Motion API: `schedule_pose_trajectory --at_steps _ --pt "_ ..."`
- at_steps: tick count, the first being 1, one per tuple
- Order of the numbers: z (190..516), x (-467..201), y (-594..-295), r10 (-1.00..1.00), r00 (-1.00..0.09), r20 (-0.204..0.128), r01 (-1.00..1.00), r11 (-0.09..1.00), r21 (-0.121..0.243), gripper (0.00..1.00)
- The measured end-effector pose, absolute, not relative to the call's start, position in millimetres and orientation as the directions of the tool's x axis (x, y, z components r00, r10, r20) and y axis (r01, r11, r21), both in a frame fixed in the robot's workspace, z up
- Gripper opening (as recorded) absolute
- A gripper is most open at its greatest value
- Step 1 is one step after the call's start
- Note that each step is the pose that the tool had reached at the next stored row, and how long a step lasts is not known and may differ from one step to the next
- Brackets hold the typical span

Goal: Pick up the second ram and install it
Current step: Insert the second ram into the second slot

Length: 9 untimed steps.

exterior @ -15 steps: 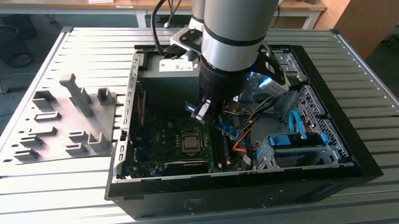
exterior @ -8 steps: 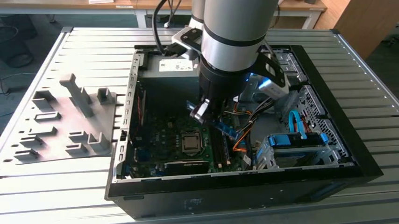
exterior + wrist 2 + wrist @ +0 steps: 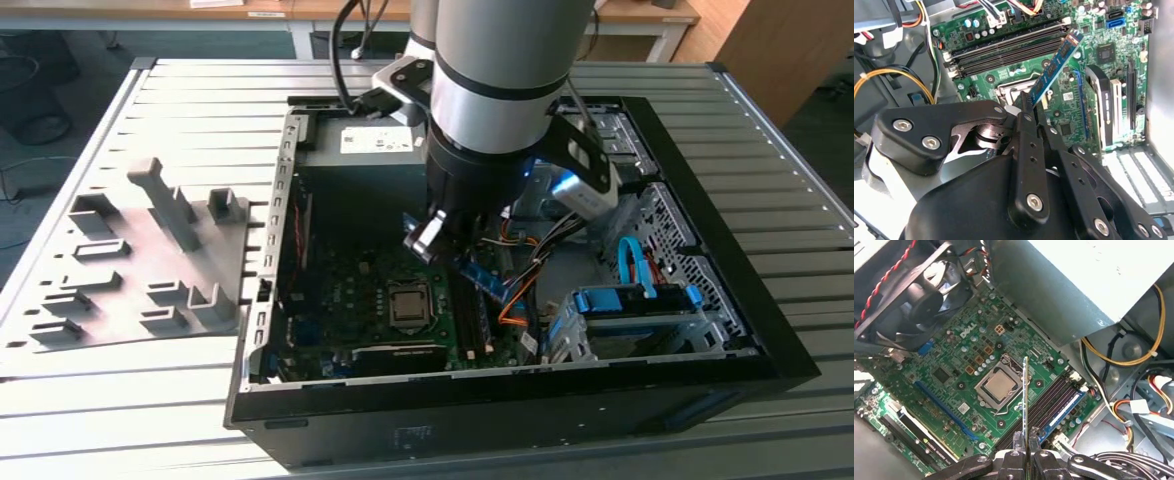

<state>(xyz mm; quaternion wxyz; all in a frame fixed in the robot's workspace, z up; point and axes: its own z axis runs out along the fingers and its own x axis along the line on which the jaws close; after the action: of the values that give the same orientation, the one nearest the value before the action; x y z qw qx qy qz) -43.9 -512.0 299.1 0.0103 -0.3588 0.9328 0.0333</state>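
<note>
Black-fingered and closed tight, the claw (image 3: 1025, 444) of the single arm (image 3: 514, 80) is gripping the second ram (image 3: 1056, 66) near its middle, its fingers (image 3: 1024, 131) pressing on both faces of the dark blue strip. The ram is hanging in the air inside the open computer case (image 3: 534, 420), clear of the board beneath and not seated in any slot. In the second wrist view it is slanting away from the claw, its visible end reaching toward one end of the long black memory slots (image 3: 1009, 47). In the first wrist view it is showing edge-on as a thin line, hovering between the processor socket (image 3: 998, 386) and the slots, just beside the socket. In the exterior view the ram is jutting out below the claw toward the exterior view's right, over the green motherboard (image 3: 350, 290).

Around the board, a black fan (image 3: 911, 295) is sitting at one side of the case, and a grey power supply (image 3: 1069, 275) is sitting in a corner, with yellow and orange cables (image 3: 1134, 357) looping beside it. A blue-trimmed drive cage (image 3: 634, 310) is standing at the exterior view's right end of the case. The case is lying on its side on a ribbed metal tabletop (image 3: 120, 420), and a grey moulded tray (image 3: 147, 270) is resting on the tabletop just beside the case, at the exterior view's left.
</note>
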Motion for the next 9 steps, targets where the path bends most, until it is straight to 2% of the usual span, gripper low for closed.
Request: schedule_pose_trajectory --at_steps 9 --pt "298.7 -43.9 -512.0 -0.595 -0.803 -0.043 -0.596 0.801 0.055 0.14"
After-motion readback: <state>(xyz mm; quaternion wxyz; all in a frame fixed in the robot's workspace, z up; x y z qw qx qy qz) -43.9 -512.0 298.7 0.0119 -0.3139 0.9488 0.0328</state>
